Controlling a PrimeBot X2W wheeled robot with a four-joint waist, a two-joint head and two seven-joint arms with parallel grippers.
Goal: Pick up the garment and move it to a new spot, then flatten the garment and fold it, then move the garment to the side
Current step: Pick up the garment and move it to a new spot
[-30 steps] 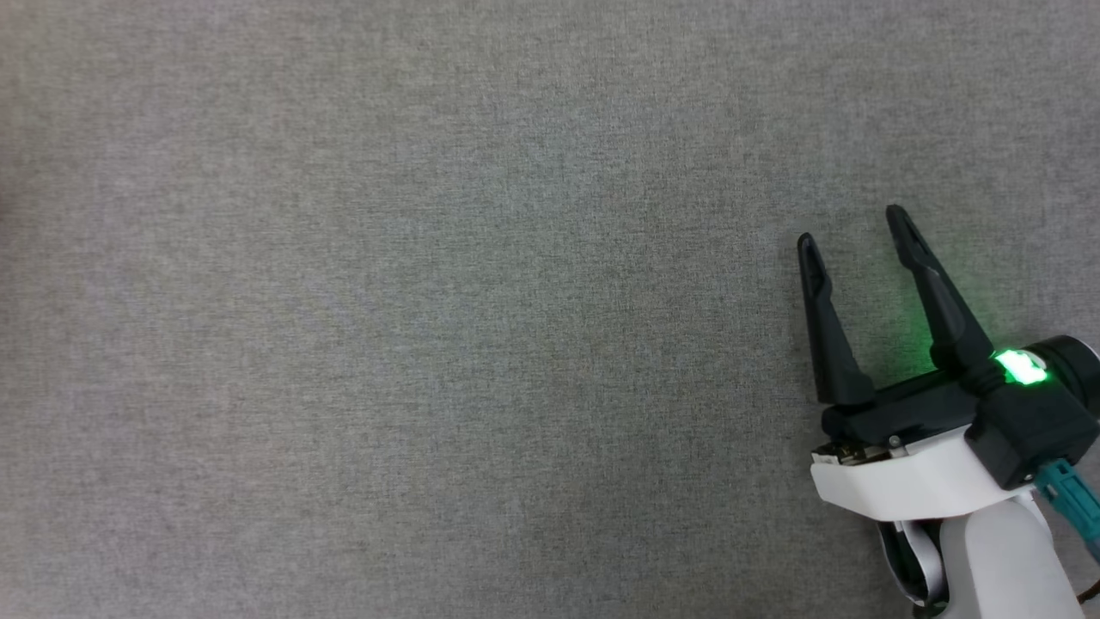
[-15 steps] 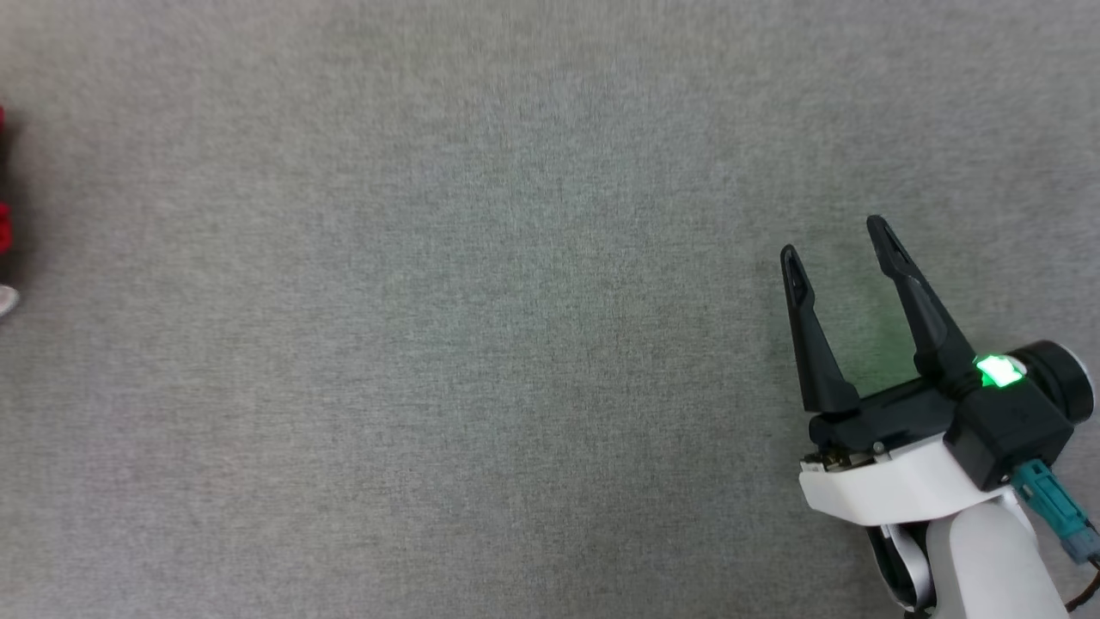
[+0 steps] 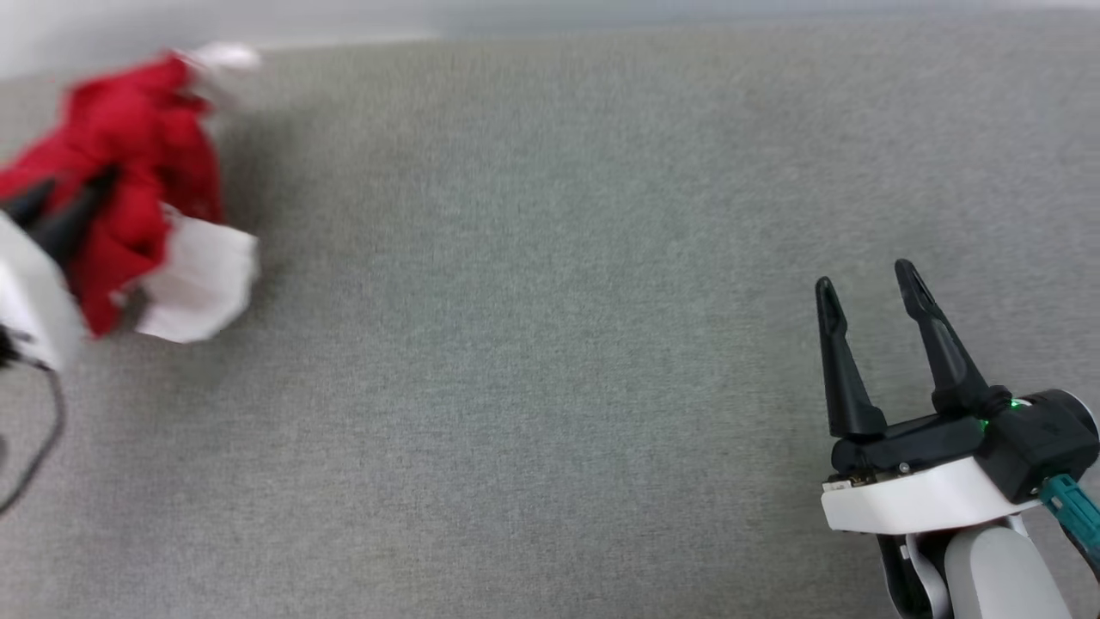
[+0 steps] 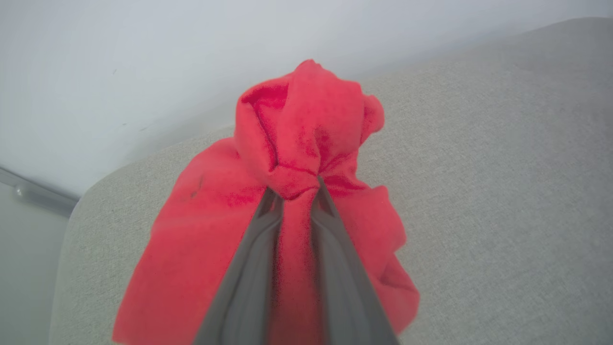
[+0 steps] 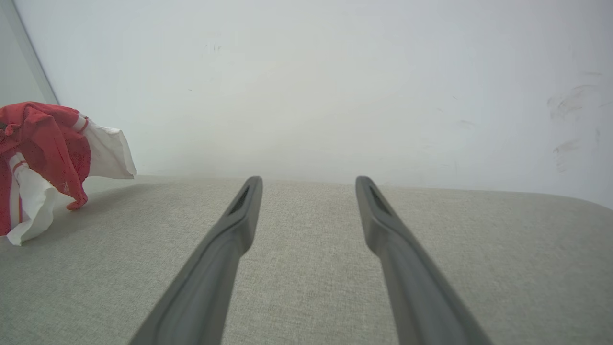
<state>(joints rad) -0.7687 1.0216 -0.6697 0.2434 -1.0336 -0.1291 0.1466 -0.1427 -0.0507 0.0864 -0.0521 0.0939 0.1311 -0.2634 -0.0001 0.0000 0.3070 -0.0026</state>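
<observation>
The garment (image 3: pixel 142 163) is a bunched red shirt with white sleeves, hanging at the far left of the head view, blurred. My left gripper (image 3: pixel 64 202) is shut on it; in the left wrist view a tuft of red fabric (image 4: pixel 301 139) bulges past the pinched fingertips of the left gripper (image 4: pixel 297 189). The right wrist view shows the garment (image 5: pixel 43 148) lifted above the surface at far left, a white sleeve dangling. My right gripper (image 3: pixel 868 279) hovers open at the lower right with nothing between its fingers, as the right wrist view confirms (image 5: pixel 309 182).
A wide grey fabric-covered surface (image 3: pixel 533 344) spreads under both arms. Its far edge meets a pale wall (image 5: pixel 311 86). A rounded corner of the surface (image 4: pixel 81 206) shows in the left wrist view. A dark cable (image 3: pixel 43 438) hangs by the left arm.
The head camera has shifted, bringing the surface's far edge into sight. The garment, held by the left gripper, has come in from the left edge. The right gripper stays open.
</observation>
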